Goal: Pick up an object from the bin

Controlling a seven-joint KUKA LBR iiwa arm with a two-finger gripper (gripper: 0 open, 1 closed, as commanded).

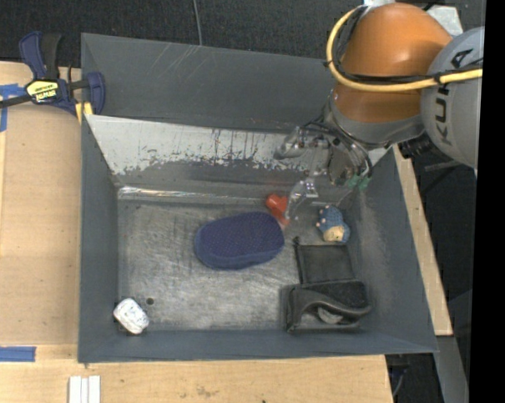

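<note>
My gripper [313, 184] hangs over the bin's back right part, under the orange-covered wrist. Just left of its lower end lies a small red-orange thing [276, 205], partly hidden by the gripper. A small blue and yellow toy [332, 225] sits directly below and right of the gripper. A dark blue oval pad [237, 239] lies on the bin floor to the lower left of the gripper. Nothing is seen held.
A flat black pouch [322, 261] lies at the right, and in front of it a dark folded thing with a grey patch [327, 307]. A small white crumpled thing [131, 316] sits in the front left corner.
</note>
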